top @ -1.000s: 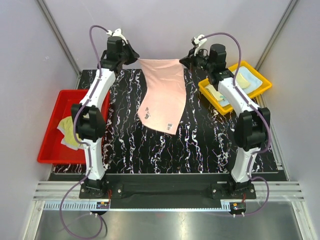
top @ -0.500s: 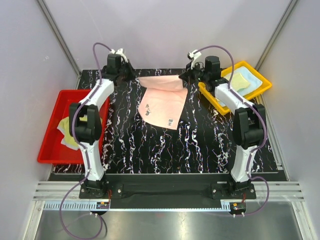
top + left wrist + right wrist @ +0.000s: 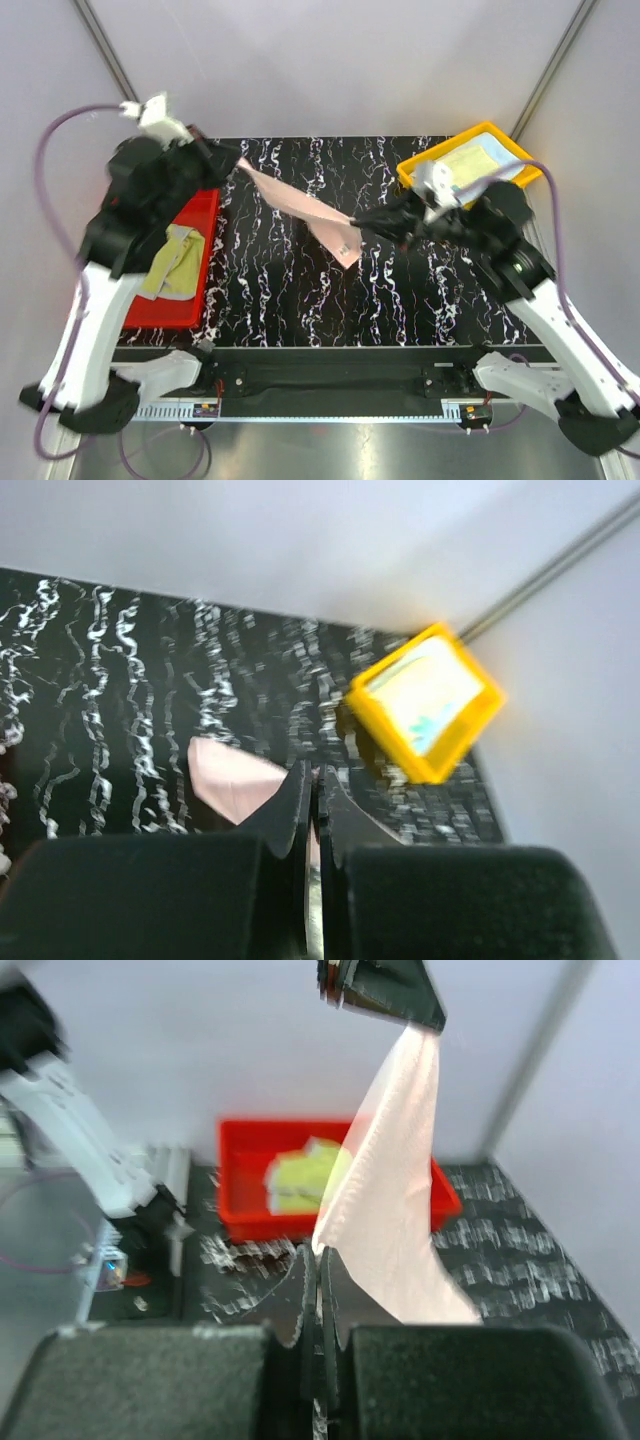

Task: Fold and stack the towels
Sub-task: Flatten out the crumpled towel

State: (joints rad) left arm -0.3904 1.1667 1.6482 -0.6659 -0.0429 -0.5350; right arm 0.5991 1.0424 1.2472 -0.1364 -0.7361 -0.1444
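A peach-pink towel (image 3: pixel 300 205) hangs stretched between my two grippers above the black marbled table (image 3: pixel 400 300). My left gripper (image 3: pixel 237 163) is shut on its far-left corner; in the left wrist view (image 3: pixel 315 780) the towel (image 3: pixel 225 778) shows just beyond the closed jaws. My right gripper (image 3: pixel 352 222) is shut on the opposite corner (image 3: pixel 318 1258), and the towel (image 3: pixel 395 1190) rises from it to the left gripper at the top of that view. A yellow-green towel (image 3: pixel 175 262) lies in the red tray (image 3: pixel 205 215). Pale towels (image 3: pixel 470 160) lie in the yellow tray (image 3: pixel 480 132).
The red tray sits at the table's left edge, partly hidden under my left arm; it also shows in the right wrist view (image 3: pixel 250 1175). The yellow tray sits at the far right corner and shows in the left wrist view (image 3: pixel 425 705). Grey walls enclose the table.
Both arms have pulled back from the far edge and risen. The pink towel has left the table and now hangs diagonally between the grippers, the right one nearer the centre.
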